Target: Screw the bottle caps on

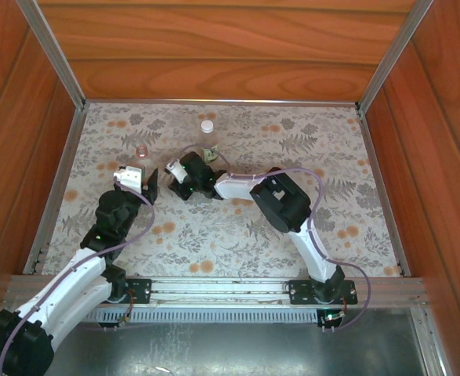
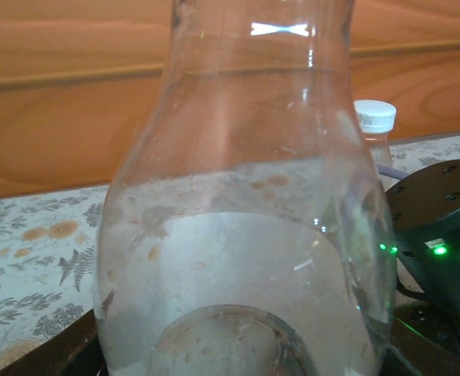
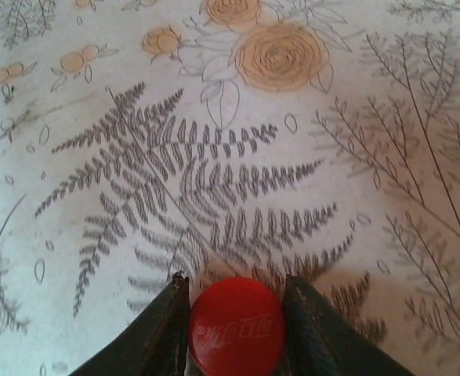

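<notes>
Right gripper (image 3: 236,282) clamped on the red cap (image 3: 236,327), my fingers against both its sides, low over the floral surface (image 3: 214,157). Left gripper (image 1: 142,178) closed around the short clear bottle (image 2: 237,235), which stands upright. White cap (image 2: 374,116) sits on the taller bottle (image 1: 208,149) just behind.

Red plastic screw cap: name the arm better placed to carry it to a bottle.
Right. The right gripper pinches the round red plastic cap between its fingers; the left gripper holds a clear plastic bottle.
</notes>
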You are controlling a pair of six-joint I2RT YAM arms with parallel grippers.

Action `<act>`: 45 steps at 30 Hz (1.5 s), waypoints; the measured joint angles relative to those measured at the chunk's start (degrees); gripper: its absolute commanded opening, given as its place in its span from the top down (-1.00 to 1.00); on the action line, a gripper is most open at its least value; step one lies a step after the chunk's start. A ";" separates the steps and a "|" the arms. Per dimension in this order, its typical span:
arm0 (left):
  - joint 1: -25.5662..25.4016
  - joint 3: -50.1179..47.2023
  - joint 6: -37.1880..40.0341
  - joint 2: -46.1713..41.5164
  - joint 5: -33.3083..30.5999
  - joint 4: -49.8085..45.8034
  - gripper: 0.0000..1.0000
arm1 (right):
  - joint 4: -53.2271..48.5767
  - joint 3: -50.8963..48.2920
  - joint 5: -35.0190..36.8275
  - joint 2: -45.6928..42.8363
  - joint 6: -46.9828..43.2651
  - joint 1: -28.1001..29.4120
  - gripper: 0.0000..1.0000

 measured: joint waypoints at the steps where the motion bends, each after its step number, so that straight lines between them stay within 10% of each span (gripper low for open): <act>1: -0.02 0.00 0.15 0.24 0.52 0.02 -0.21 | 0.09 -1.18 0.37 -0.81 0.00 0.00 0.28; 28: -8.09 3.41 1.09 10.34 11.78 2.45 -0.21 | -2.54 -37.29 5.05 -28.65 -0.11 -3.58 0.23; 45: -12.17 5.20 -1.97 34.69 26.99 28.33 -0.21 | -2.73 -59.39 15.04 -49.90 13.07 -4.22 0.23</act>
